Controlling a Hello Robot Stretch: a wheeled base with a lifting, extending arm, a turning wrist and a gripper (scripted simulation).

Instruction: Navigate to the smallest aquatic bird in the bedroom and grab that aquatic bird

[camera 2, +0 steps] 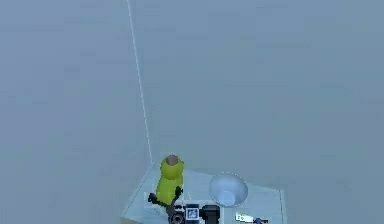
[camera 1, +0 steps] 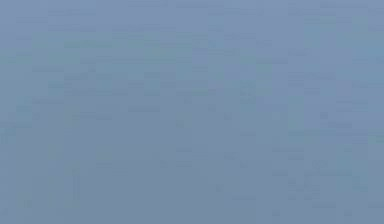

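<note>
Fingers (camera 2: 154, 198): thin and dark, at the front left part of the white table (camera 2: 268, 196), against the base of the yellow figure (camera 2: 170, 178). Whether they stand apart or together cannot be told, nor whether anything is held.

Gripper (camera 2: 178, 208): dark body at the table's front edge, just below the yellow figure.

Yellow figure: upright on the table's left part, with a rounded tan top.

White bowl (camera 2: 227, 188): on the table, just right of the figure.

Wall (camera 1: 190, 110): plain blue-grey, behind the table.
</note>
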